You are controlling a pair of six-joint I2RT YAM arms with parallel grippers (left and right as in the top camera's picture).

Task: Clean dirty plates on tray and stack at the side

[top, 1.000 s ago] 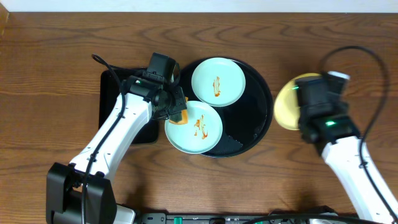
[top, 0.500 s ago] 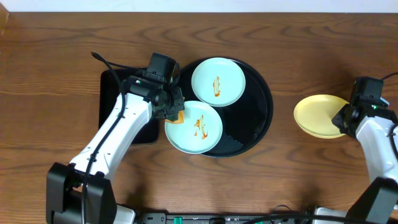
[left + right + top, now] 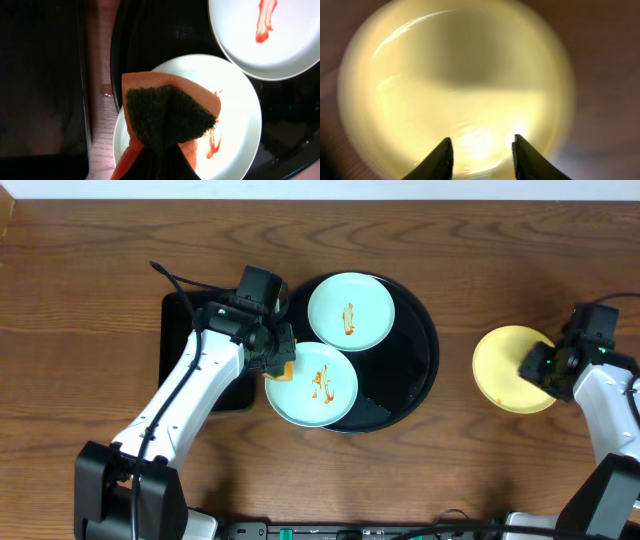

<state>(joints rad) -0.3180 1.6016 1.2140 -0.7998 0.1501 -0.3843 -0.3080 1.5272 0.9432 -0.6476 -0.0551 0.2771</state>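
So: near mint plate (image 3: 318, 383) sits at the front-left of the tray (image 3: 425, 350), its outer edge riding over the tray's rim. Far mint plate (image 3: 350, 311) is just behind, the two about touching. Each carries an orange-red sauce streak (image 3: 214, 142). Yellow plate (image 3: 505, 370) is off the tray, alone on the table (image 3: 100, 260) to the right. Left hand (image 3: 276, 352) is clamped on the sponge (image 3: 167, 115), which hangs over the near plate's left edge, beside the streak rather than on it. Right hand (image 3: 482, 155) is just over the yellow plate, fingers parted, nothing between them. Main risk, my read: nothing pins the near plate, so a wipe bearing down on that overhanging edge could tip it, skate it off the rim, or shove it into the far plate. A sideways stroke may only spread the sauce. Right side: a low finger could drag the yellow plate when that arm moves. Wrist view is too blurred to tell whether yellow is clean.
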